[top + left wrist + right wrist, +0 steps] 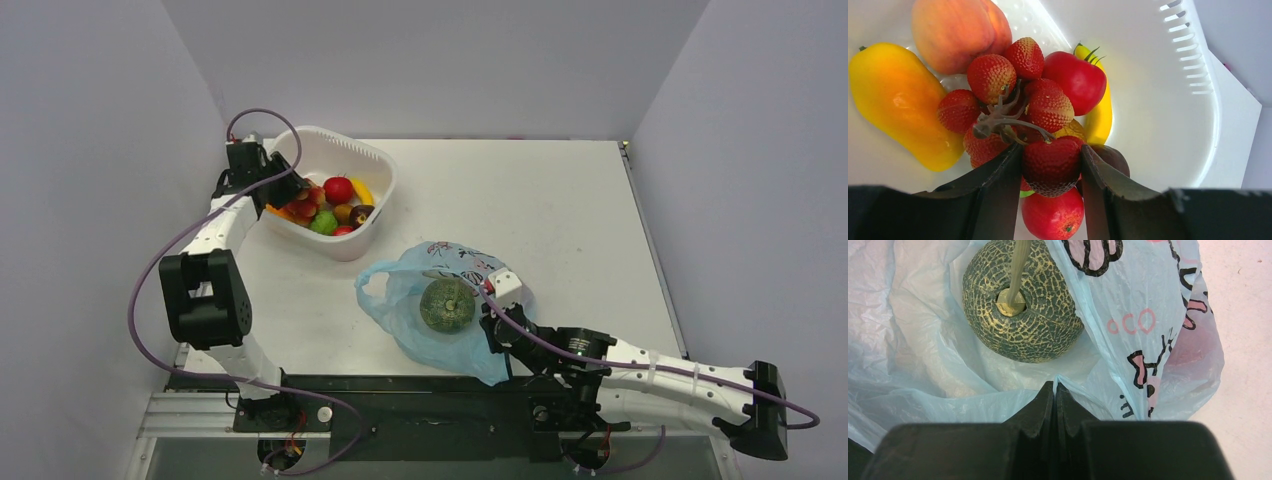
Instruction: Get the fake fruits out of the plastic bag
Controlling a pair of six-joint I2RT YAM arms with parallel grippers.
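The light-blue plastic bag (pixel 395 300) lies open near the table's front edge, and a dark green netted gourd (pixel 446 304) sits inside it. My right gripper (pixel 1054 386) is shut on a fold of the bag's rim (pixel 1148 300), just to the right of the gourd (pixel 1043 315). My left gripper (pixel 1050 155) reaches into the white tub (pixel 340 140), with one berry of the red bunch (pixel 998 80) between its fingers. The bunch hangs near a red apple (pixel 1075 77) and a yellow banana-like piece (pixel 1100 117).
The tub (pixel 1168 125) also holds a long yellow-orange fruit (pixel 898 100), a peach (pixel 958 30), another red fruit (pixel 1053 217) and a dark purple piece (pixel 1113 157). Grey walls close in the table's left, back and right sides.
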